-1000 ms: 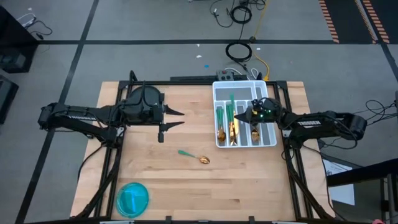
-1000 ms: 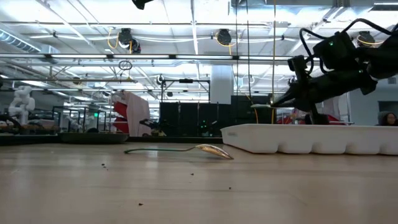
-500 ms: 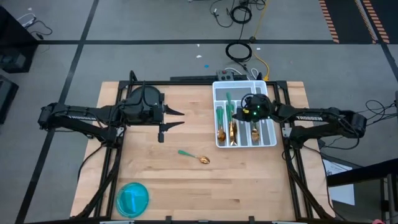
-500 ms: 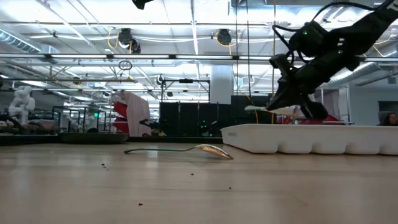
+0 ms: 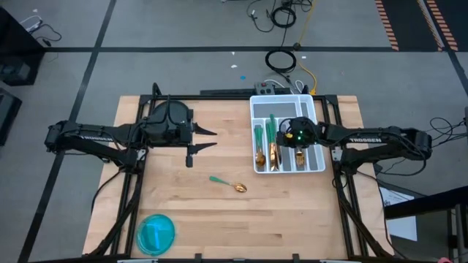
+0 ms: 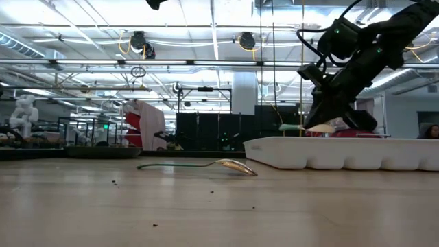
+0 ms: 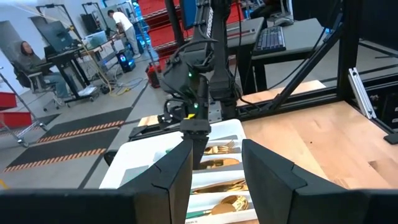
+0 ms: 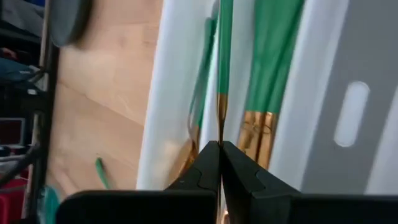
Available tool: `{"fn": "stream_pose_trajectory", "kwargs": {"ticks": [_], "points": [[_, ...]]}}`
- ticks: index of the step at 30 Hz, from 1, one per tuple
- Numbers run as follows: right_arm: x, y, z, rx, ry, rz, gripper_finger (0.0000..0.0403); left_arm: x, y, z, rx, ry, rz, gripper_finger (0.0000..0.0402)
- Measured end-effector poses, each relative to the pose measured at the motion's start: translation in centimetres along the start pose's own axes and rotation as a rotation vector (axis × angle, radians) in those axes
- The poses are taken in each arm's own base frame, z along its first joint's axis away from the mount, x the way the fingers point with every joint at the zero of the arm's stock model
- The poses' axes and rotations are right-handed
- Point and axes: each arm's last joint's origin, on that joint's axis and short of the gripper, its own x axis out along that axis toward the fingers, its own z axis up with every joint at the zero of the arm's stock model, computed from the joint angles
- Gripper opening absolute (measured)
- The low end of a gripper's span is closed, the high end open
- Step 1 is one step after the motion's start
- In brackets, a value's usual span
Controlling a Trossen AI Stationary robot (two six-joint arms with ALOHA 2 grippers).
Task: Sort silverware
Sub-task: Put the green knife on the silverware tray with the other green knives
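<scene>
Over the white tray, your right end effector pinches one teal-handled piece edge-on at the neck, jaws fully closed. A lone spoon lies mid-worktop; the rest sits sorted in the tray. Expect light, stiff, slick metal: grip the slim handle near its balance. The left end effector waits half-open, empty.

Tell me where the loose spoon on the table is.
In the high view the spoon lies alone on the bare wood near the table's middle, below and left of the white tray and up-right of the blue bowl, touching neither.
</scene>
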Motion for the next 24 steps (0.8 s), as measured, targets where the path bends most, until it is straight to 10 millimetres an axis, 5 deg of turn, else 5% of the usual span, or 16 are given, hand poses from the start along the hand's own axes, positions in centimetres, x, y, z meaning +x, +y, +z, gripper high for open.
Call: {"fn": "stream_pose_trajectory", "kwargs": {"ticks": [24], "points": [[0.78, -0.47, -0.69, 0.035, 0.015, -0.076, 0.0, 0.0, 0.0, 0.01, 0.002, -0.001, 0.0, 0.0145]]}}
